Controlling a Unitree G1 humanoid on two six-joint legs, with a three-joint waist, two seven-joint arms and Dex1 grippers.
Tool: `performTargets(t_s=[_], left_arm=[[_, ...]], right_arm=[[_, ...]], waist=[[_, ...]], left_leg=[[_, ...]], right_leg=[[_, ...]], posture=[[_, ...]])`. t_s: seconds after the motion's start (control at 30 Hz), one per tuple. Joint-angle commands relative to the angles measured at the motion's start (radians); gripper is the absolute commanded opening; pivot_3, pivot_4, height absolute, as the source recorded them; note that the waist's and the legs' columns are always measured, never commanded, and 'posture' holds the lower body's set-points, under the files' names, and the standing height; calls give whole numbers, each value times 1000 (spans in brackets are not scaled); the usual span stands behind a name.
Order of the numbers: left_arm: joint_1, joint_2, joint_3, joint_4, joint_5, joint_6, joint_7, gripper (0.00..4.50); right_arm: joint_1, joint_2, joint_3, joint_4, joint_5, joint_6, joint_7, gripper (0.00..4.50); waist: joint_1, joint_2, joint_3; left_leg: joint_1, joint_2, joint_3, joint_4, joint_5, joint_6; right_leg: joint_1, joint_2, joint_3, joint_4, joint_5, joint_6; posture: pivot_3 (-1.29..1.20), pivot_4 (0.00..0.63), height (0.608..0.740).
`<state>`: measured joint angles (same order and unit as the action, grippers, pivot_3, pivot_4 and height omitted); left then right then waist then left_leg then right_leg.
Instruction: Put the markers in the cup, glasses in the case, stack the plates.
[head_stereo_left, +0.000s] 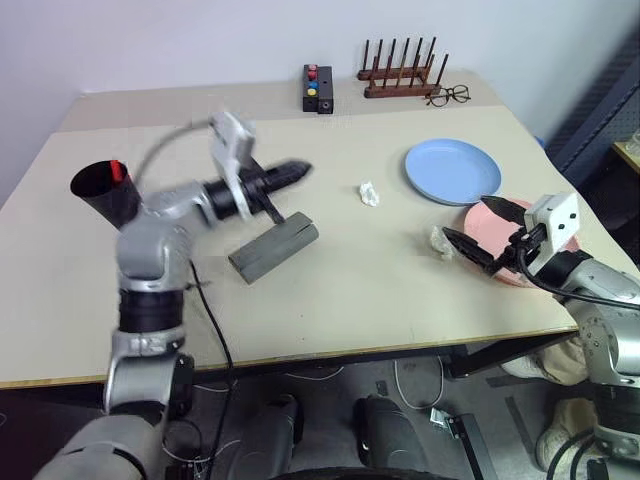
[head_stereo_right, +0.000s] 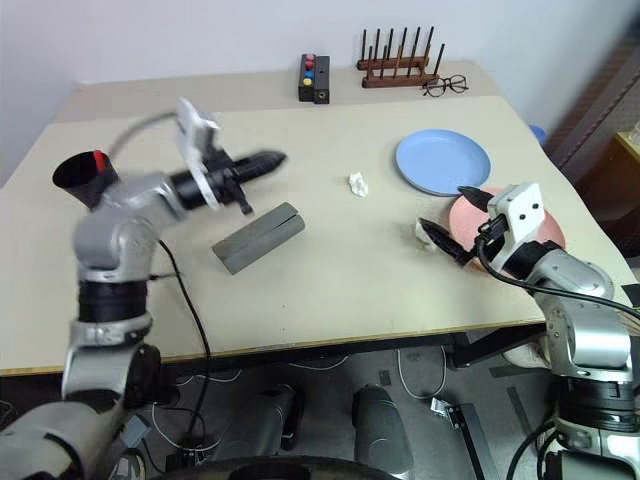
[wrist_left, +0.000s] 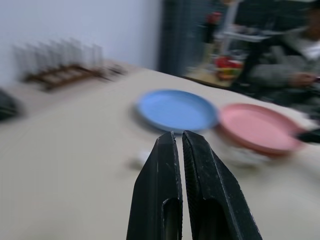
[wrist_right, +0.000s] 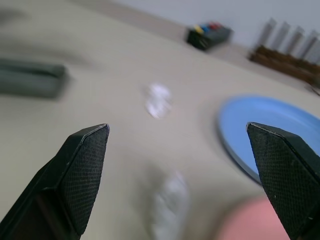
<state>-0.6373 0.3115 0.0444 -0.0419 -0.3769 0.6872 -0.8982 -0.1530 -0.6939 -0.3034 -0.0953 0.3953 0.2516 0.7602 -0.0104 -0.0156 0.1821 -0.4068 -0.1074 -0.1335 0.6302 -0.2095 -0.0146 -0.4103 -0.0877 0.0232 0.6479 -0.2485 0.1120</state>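
Plates come next, by my reading: the pink plate (head_stereo_left: 510, 232) lies just beside the blue plate (head_stereo_left: 452, 170), nearer the tabletop (head_stereo_left: 350, 290) front edge, not yet stacked. My right claw (head_stereo_left: 484, 232) hovers at the pink plate's rim, fingers spread wide, holding nothing. My left claw (head_stereo_left: 296, 171) is pressed together and empty, above the closed grey case (head_stereo_left: 273, 246). The cup (head_stereo_left: 105, 190), far from the blue plate at the opposite edge, shows a red marker cap (head_stereo_left: 116, 170) inside. Next move: slide one finger under the pink rim and close. I can see the glasses beside the wooden rack, so they are not inside the case. Two white crumpled scraps (head_stereo_left: 369, 193) near the blue plate are unidentifiable.
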Motion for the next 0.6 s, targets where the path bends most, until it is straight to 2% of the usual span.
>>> performTargets(t_s=[0.03,0.3,0.37,0.6], left_arm=[[48,30,-96,-62,15,-76,-53,212],[97,128,-136,-33,29,-223,-124,212],[94,141,-138,-22,18,-231,-142,96],[89,172,-153,-24,-22,-203,-210,96]], right_arm=[[44,-58,-46,28,-26,-14,19,4500],[157,-124,-96,91,-20,-11,80,4500],[156,-124,-101,102,-24,-17,80,4500],[138,-123,-84,127,-35,-26,85,4500]], waist=[[0,0,0],[0,1,0],[0,1,0],[1,1,0]], left_leg=[[0,0,0,0,0,0],[0,1,1,0,0,0],[0,1,1,0,0,0],[0,1,1,0,0,0]], right_leg=[[0,0,0,0,0,0],[1,-1,0,-1,-2,-3],[1,-1,1,-1,-2,-3],[1,-2,0,-2,-2,-3]], posture=[[0,150,740],[0,150,740],[0,150,740],[0,150,740]])
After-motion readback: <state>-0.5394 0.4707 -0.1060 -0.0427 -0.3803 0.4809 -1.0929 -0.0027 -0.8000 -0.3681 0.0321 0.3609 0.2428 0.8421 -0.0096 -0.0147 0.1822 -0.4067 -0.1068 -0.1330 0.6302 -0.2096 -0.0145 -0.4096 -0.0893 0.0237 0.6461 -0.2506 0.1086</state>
